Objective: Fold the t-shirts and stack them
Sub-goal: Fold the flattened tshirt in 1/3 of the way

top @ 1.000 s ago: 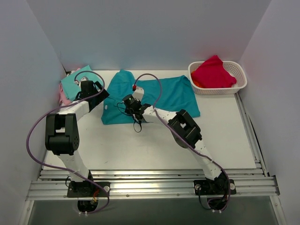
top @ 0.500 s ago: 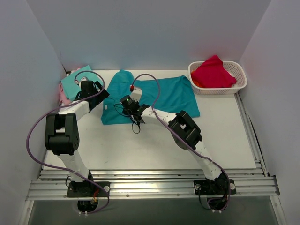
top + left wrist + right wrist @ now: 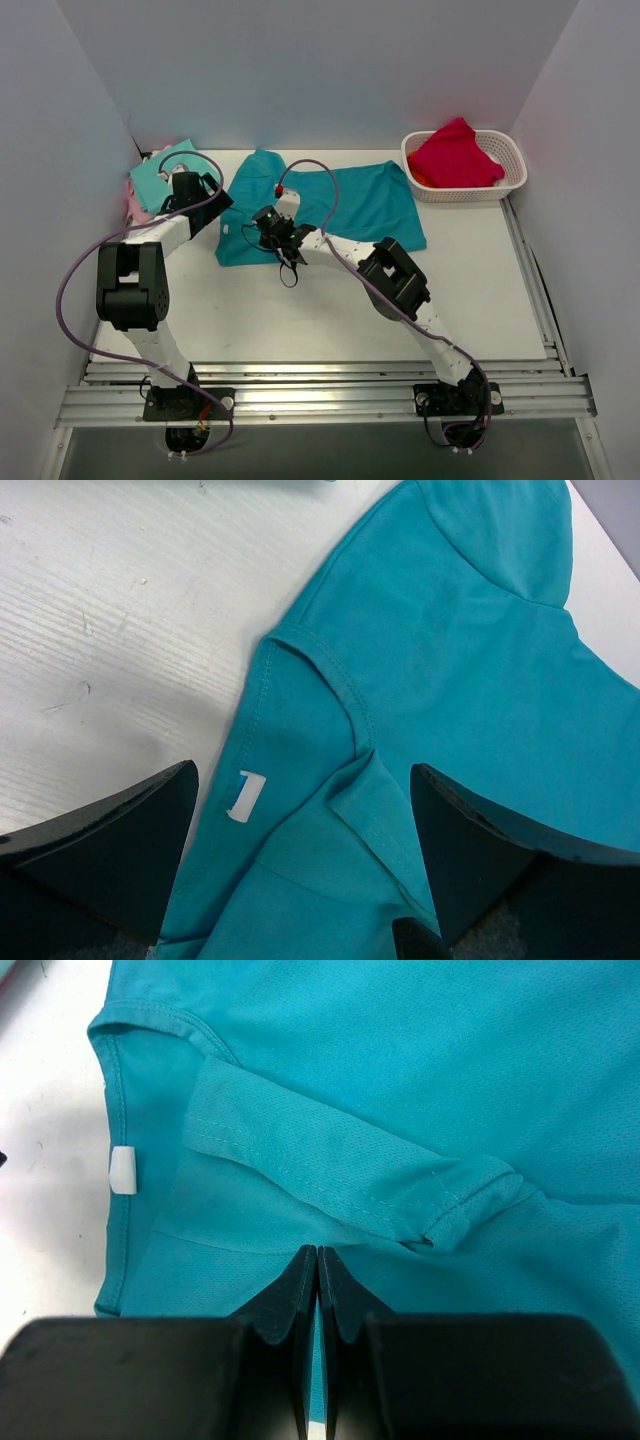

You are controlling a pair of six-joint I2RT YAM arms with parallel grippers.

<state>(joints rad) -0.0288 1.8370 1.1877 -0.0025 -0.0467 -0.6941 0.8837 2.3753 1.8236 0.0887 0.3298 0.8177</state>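
Now the right hand (image 3: 317,1252), shut with no cloth visibly caught, has slid left across the teal shirt (image 3: 370,200) lying on the tabletop (image 3: 300,320), toward its collar (image 3: 340,680), where the wide-open, empty left hand (image 3: 302,780) waits; folding looks barely begun.

legible text: none | neck label (image 3: 243,796) on teal t-shirt (image 3: 450,680): unreadable
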